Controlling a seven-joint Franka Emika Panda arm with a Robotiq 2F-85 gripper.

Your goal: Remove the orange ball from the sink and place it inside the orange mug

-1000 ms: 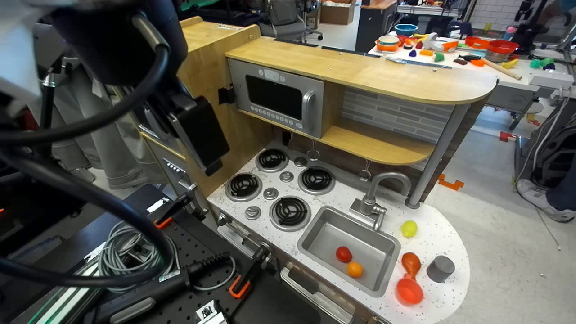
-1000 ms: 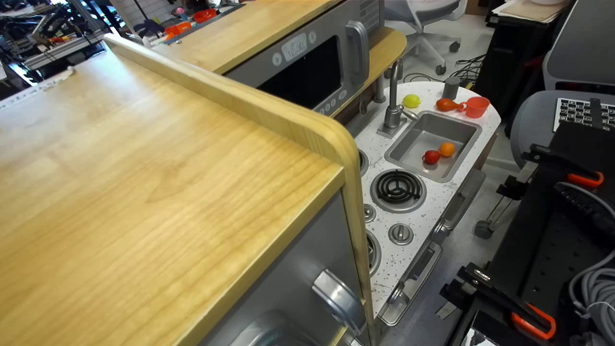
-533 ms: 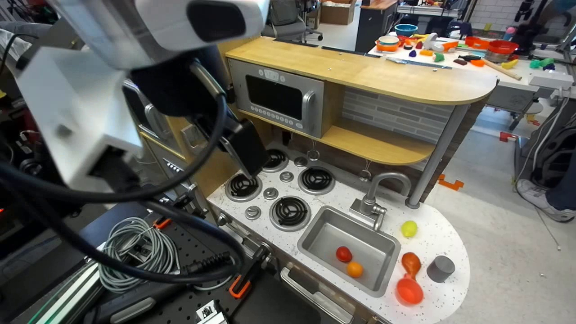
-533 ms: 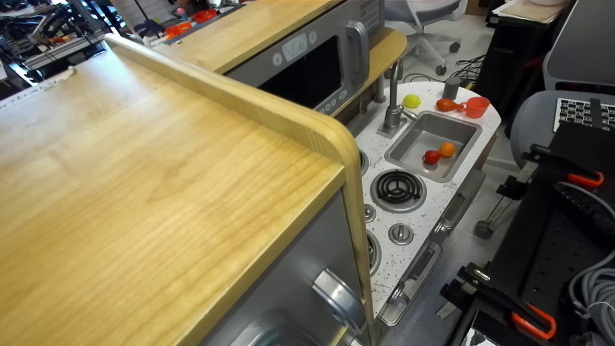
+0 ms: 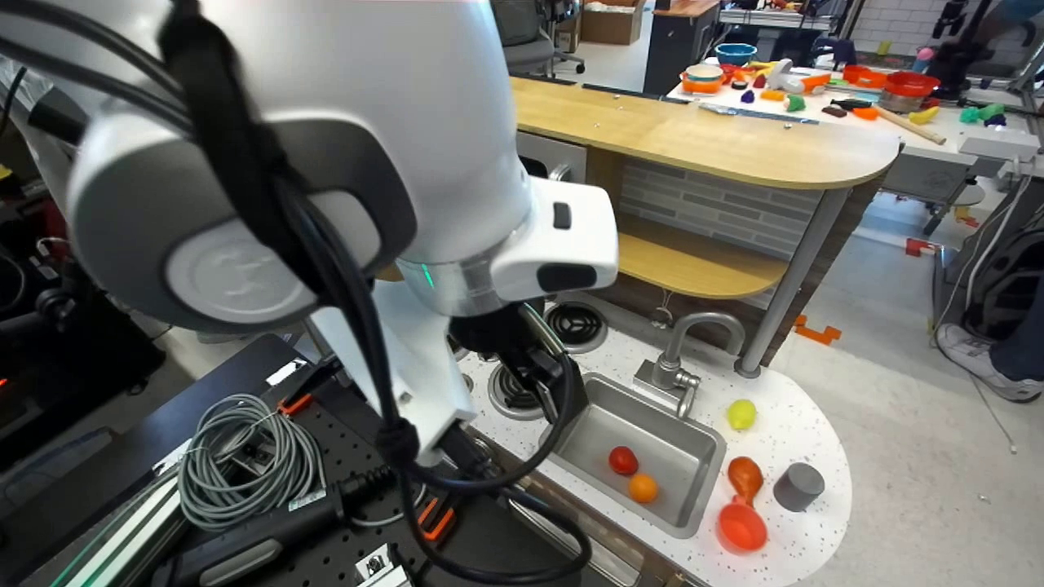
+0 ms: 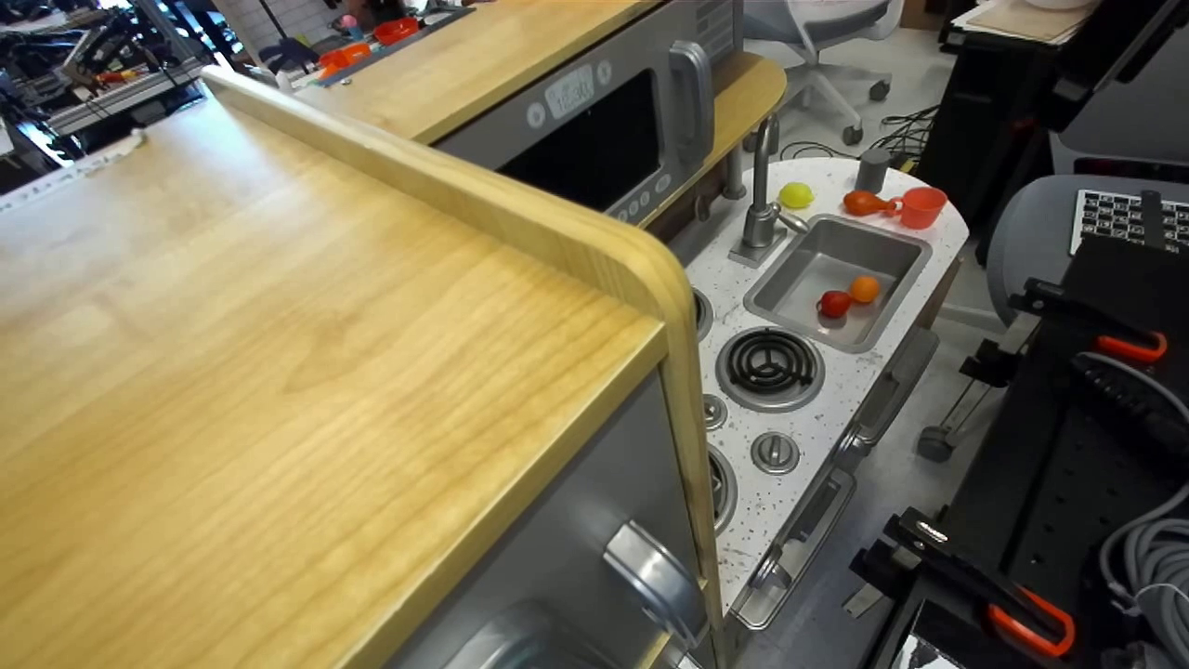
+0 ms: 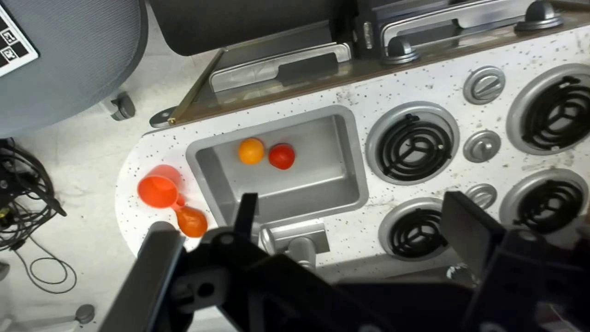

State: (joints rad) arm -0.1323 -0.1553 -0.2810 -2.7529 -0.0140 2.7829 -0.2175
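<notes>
The orange ball (image 5: 643,488) lies in the grey sink (image 5: 710,487), beside a red ball-like piece (image 5: 623,461). It also shows in an exterior view (image 6: 865,289) and in the wrist view (image 7: 251,151). The orange mug (image 5: 741,528), a red-orange cup with a handle, stands on the white counter beside the sink; it also shows in the wrist view (image 7: 159,186). My gripper (image 7: 352,196) is open and empty, high above the counter. Its fingers appear over the faucet side of the sink and a burner. In an exterior view the fingertips are mostly hidden by the arm and cables.
A grey faucet (image 5: 673,367) rises behind the sink. A wooden shelf (image 5: 701,257) overhangs the counter's back. An orange-brown toy (image 5: 745,477) touches the mug's handle. A yellow ball (image 5: 741,414) and a grey cylinder (image 5: 798,487) stand nearby. Black burners (image 7: 410,147) lie beside the sink.
In an exterior view the arm and gripper have swung from the far left across the burners to the sink's near-left side. The ball, mug and other counter items have not moved.
</notes>
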